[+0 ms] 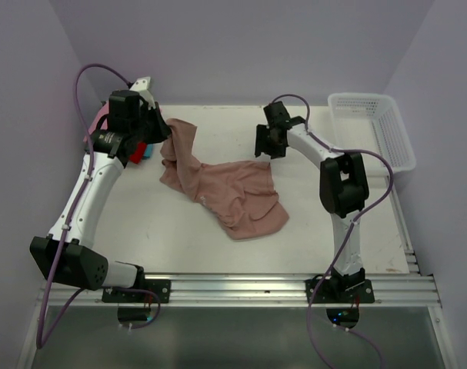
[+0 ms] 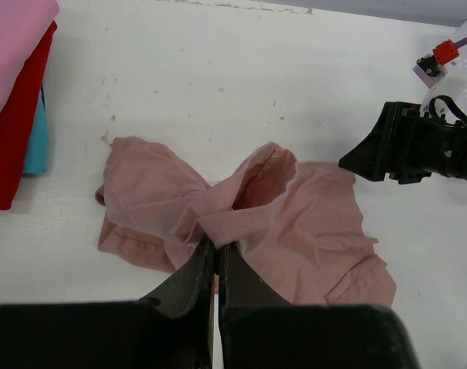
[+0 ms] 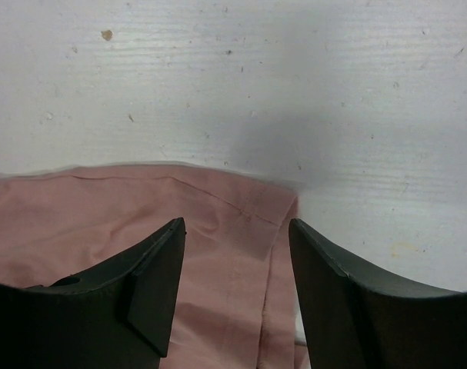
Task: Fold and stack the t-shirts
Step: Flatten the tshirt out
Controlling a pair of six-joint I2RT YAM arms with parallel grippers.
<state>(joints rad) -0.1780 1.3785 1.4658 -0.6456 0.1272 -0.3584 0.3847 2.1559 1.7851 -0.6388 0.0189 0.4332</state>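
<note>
Finds dusty-pink t-shirt [image 1: 225, 192] crumpled at centre of white table [image 1: 356, 231], bunched and twisted, w/ one end raised at left gripper [image 2: 216, 250]. Records left fingers pressed together on a ribbed band of cloth, prob. neckline or hem; cannot confirm which. Records right gripper [image 3: 237, 224] w/ fingers spread, poised over a stitched edge and corner at shirt's far right side, gripping nothing; cannot tell whether touching cloth. Locates folded stack [image 2: 14, 100] (pink, red, blue layers) at far left of table, apart from loose shirt. Notes white lattice basket [image 1: 371, 131] at far right corner, well apart. Judges fabric a thin, light, limp knit: no stiffness, drapes and creases freely, not slippery, not fragile, likely to sag and trail if lifted at one pt only. Recommends holds at two pts along a seamed edge, e.g. shoulders or hem corners, for surest pinch on thicker stitching. Notes matte, wrinkled surface on cloth; scuffed, speckled white boards on table; hard black wedge-shaped fingers. Rates task well along, but this shirt early: flat spread req'd before any fold.
</note>
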